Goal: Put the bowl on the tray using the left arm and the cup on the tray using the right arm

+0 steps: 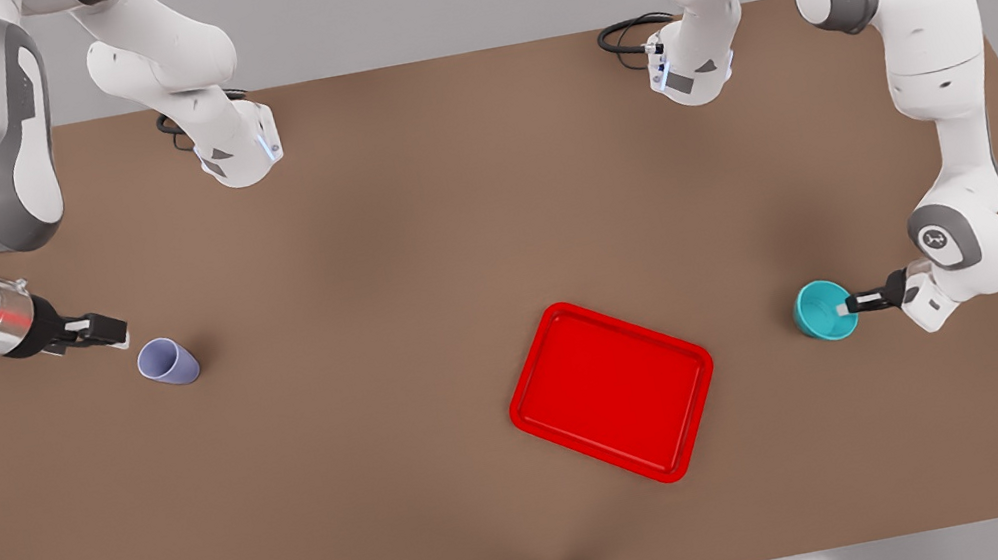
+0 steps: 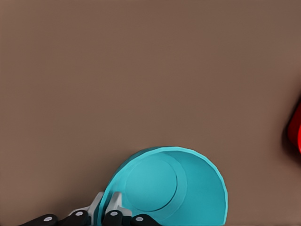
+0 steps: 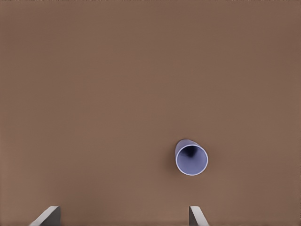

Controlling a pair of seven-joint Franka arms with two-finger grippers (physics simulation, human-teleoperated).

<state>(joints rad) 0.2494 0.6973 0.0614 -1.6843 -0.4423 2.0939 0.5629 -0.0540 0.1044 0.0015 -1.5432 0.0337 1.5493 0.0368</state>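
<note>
The left gripper (image 1: 850, 304) is reaching in low at the front view's right, its fingers (image 2: 109, 205) clenched over the rim of the teal bowl (image 1: 823, 310), one finger inside the wall and one outside. In the left wrist view the fingers are being cut off by the picture's edge, so only their upper parts and the dark mounts are showing, and the bowl (image 2: 174, 188) is itself partly running out of the picture. The bowl is sitting upright on the brown table (image 1: 371, 241), its hollow holding nothing but the finger dipping into it.

The red tray (image 1: 612, 390) is lying flat on the table, turned at an angle, toward the near edge in the front view, between the two grippers but nearer the bowl and apart from it. Nothing is lying in it. In the left wrist view only a sliver of the tray (image 2: 296, 129) is peeking in at the picture's edge.

The right gripper (image 1: 102, 331) is hovering at the front view's left, just beside the lavender cup (image 1: 167, 362) without touching it. Its fingers (image 3: 47, 216) are spread wide and released, only their tips coming into the right wrist view, with the cup (image 3: 191, 157) standing beyond them. The cup is standing upright on the table, well apart from the tray, its mouth open upward; its inside is looking dark and empty.
</note>
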